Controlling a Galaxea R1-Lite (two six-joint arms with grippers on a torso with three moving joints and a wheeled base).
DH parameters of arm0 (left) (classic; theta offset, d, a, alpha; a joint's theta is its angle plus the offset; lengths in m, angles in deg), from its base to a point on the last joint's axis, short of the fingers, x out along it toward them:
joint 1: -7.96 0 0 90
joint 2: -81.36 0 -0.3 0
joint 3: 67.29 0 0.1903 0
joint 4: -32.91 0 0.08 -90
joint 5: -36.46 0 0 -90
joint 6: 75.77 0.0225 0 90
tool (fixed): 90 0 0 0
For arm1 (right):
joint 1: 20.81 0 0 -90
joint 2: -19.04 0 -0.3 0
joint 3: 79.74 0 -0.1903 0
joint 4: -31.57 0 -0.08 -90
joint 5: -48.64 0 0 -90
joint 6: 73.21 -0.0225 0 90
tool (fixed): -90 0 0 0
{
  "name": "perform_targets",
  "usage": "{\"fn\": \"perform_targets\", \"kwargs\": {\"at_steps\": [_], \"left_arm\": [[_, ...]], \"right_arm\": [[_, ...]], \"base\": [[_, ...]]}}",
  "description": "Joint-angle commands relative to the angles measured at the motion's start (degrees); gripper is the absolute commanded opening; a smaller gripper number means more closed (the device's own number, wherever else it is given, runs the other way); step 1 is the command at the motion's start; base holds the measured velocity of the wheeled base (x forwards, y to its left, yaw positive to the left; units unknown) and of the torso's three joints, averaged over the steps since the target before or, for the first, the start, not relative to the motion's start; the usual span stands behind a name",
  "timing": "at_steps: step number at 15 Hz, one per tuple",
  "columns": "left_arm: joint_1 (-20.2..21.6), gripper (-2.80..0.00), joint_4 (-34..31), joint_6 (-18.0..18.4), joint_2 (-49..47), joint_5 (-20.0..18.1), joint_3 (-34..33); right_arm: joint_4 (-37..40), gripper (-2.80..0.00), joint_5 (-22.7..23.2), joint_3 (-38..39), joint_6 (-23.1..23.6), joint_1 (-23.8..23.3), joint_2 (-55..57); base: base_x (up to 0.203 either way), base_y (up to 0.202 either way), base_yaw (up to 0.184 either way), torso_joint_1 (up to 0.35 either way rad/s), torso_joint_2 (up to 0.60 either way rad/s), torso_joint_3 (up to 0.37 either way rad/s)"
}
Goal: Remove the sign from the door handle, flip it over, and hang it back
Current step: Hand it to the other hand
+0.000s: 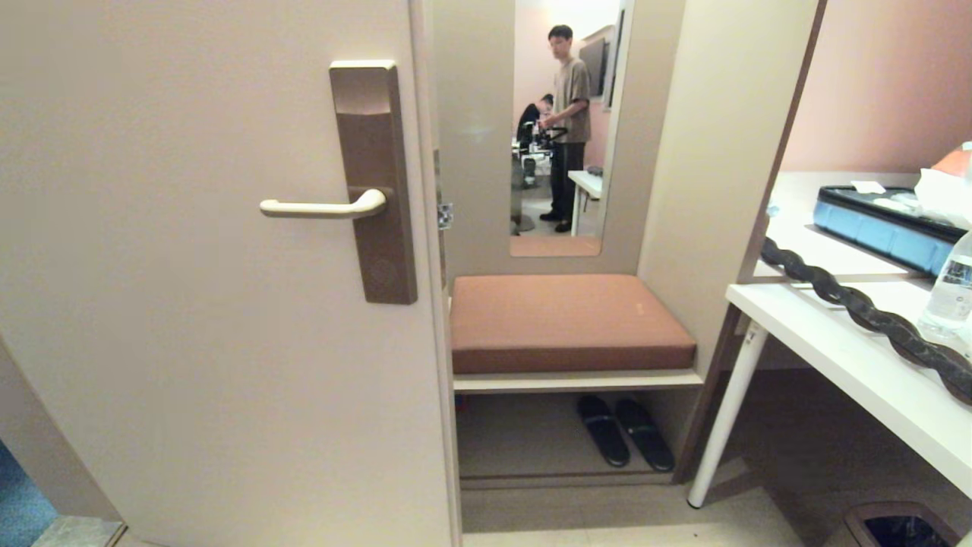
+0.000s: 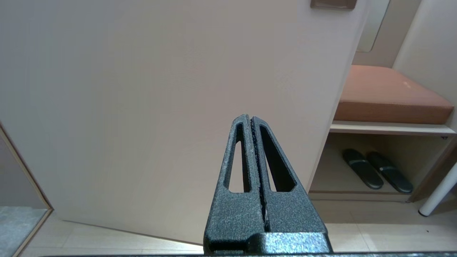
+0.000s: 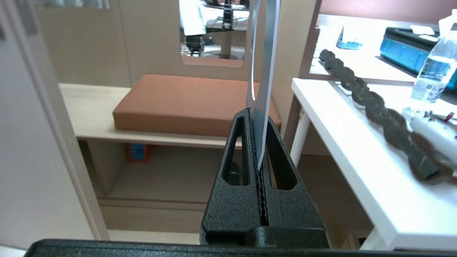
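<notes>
The door handle (image 1: 319, 207), a slim cream-gold lever on a tall bronze lock plate (image 1: 376, 182), is bare in the head view; nothing hangs on it. Neither arm shows in that view. In the right wrist view my right gripper (image 3: 257, 116) is shut on the lower end of the sign (image 3: 266, 53). The sign is a thin grey-blue and white hanger seen edge-on, standing up from the fingers in front of the bench. My left gripper (image 2: 251, 119) is shut and empty, low before the door panel (image 2: 160, 89).
Right of the door's edge is a bench with a brown cushion (image 1: 566, 323) and black slippers (image 1: 626, 429) under it. A white desk (image 1: 858, 365) at the right carries a dark twisted bar (image 1: 858, 304), a water bottle (image 1: 949, 292) and a blue case (image 1: 881, 224). A mirror (image 1: 562, 121) shows a person.
</notes>
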Motion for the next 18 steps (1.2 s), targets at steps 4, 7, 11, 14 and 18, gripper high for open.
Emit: {"fn": "perform_targets", "kwargs": {"at_steps": [4,7,11,14,18], "left_arm": [[0.05,-2.8,-0.02,1.11,-0.07,-0.44,0.0],[0.05,-2.8,-0.1,3.49,-0.07,-0.6,0.0],[0.05,-2.8,-0.01,3.66,-0.07,-1.5,0.0],[0.05,-2.8,-0.09,3.75,-0.07,-1.58,0.0],[-0.04,-2.8,-0.37,3.93,-0.07,-1.59,0.0]], "right_arm": [[-2.42,-2.8,-2.34,-7.04,-2.48,0.1,16.04],[-2.61,-2.8,-2.44,-9.95,-2.53,0.1,20.41],[-2.64,-2.8,-2.44,-12.99,-2.36,0.1,23.61],[-2.55,-2.8,-2.37,-14.31,-2.11,0.1,25.44],[-2.55,-2.8,-2.36,-15.36,-1.65,0.1,26.59]], "base": [[0.0,0.0,0.0,0.0,0.0,0.0],[0.0,0.0,0.0,0.0,0.0,0.0],[0.0,0.0,0.0,0.0,0.0,0.0],[0.0,0.0,0.0,0.0,0.0,0.0],[0.0,0.0,0.0,0.0,0.0,0.0]]}}
